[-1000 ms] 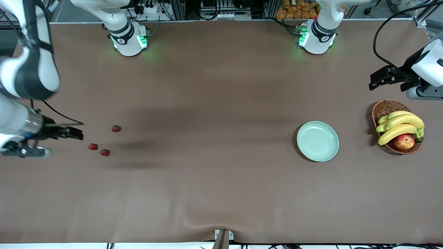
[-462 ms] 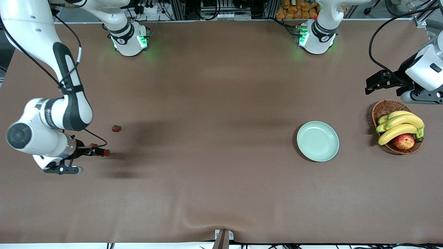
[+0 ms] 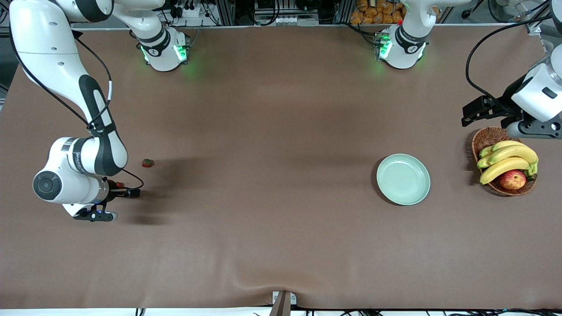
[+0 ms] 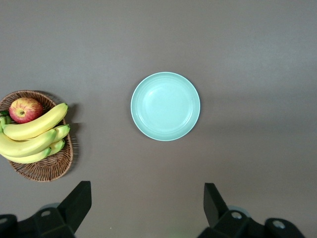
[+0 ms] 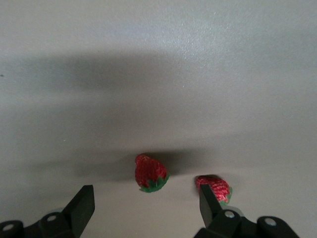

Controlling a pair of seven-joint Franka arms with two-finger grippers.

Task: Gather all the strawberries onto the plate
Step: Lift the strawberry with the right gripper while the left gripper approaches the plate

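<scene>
At the left of the front view, my right claw (image 3: 131, 192) sits low over 2 of the 3 strawberries on the brown tabletop (image 3: 263, 131). The wrist camera shows my jaws spread wide, one strawberry (image 5: 150, 173) lying between them and a second strawberry (image 5: 214, 186) pressed close against one finger (image 5: 210, 201). Nothing is gripped yet. A third strawberry (image 3: 148, 163) lies just above, apart from the pair. To do this pick well, I judge I should center on the middle berry, keep the crowded finger from nudging its neighbor, settle to the cloth, then close gently on the soft fruit. Right of center, the mint plate (image 3: 403, 179) waits with nothing on it, well apart from the berries. At the right edge, my left claw (image 3: 472, 113) waits with jaws wide, up above the wicker basket (image 3: 487, 137) of bananas (image 3: 509, 158) and an apple (image 3: 512, 179).
</scene>
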